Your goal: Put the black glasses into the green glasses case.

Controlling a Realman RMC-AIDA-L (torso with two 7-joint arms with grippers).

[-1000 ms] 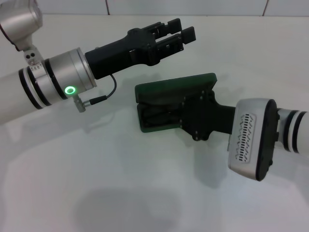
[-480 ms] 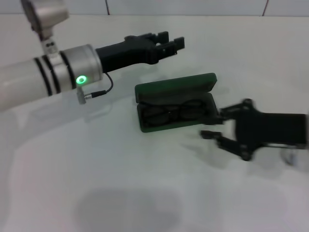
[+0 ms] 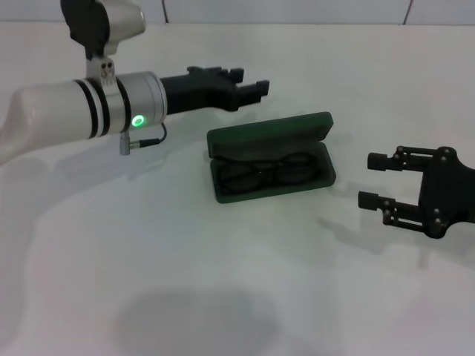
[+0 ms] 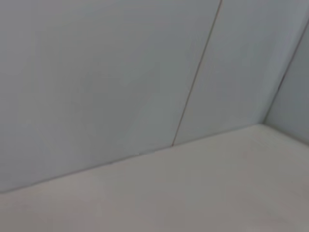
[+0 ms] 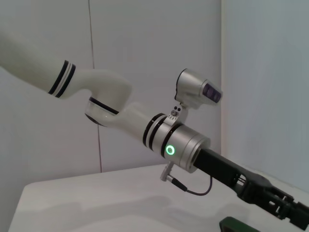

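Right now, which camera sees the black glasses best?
The head view: the black glasses lie inside the open green glasses case. The right wrist view catches only a corner of the case; the left wrist view shows neither.

The green glasses case point(image 3: 269, 132) is seen as a hard shell with a matt, smooth dark green outside and a darker lining, in which the black glasses point(image 3: 269, 171) show thin frames and lenses with a faint sheen. The table point(image 3: 185, 282) is presented as a smooth white surface with a soft gloss. The left gripper point(image 3: 249, 85) and right gripper point(image 3: 369, 179) are rendered in matt black plastic, while the left arm point(image 3: 74, 119) is cased in smooth white shells with a brushed-metal ring
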